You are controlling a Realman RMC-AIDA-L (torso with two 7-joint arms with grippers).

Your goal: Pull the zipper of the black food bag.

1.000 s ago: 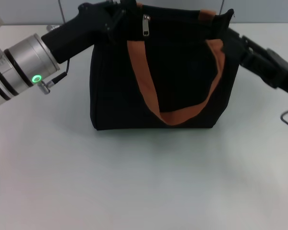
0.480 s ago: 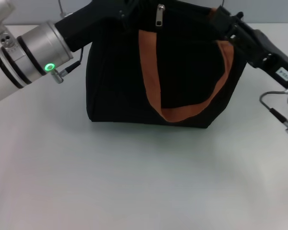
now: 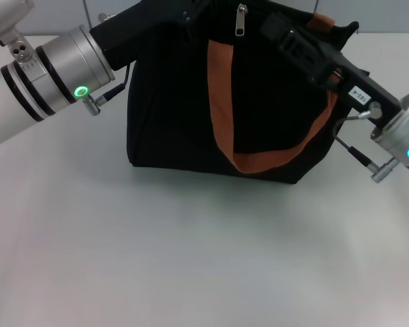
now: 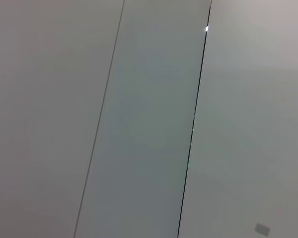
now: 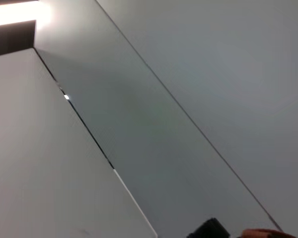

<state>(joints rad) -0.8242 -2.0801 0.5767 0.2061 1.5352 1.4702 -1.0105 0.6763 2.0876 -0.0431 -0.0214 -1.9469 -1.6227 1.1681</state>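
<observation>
The black food bag (image 3: 167, 102) stands on the white table, with an orange-brown strap handle (image 3: 221, 102) hanging down its front. The silver zipper pull (image 3: 241, 20) hangs at the bag's top edge, near the middle. My left gripper (image 3: 189, 9) is at the bag's top left corner, against the fabric, with its fingers hidden. My right gripper (image 3: 274, 24) reaches in from the right over the bag's top, just right of the zipper pull, and its fingertips blend into the black fabric. The left wrist view shows only wall panels. The right wrist view shows wall panels and a sliver of orange strap (image 5: 256, 233).
The white table (image 3: 191, 259) stretches in front of the bag. A grey wall stands behind the bag. Cables hang from both wrists, one by the bag's left side (image 3: 112, 92) and one by its right side (image 3: 354, 153).
My right arm has swung left, over the bag's top towards the zipper pull. The bag's top and the zipper pull have shifted right, and the left arm has moved with them.
</observation>
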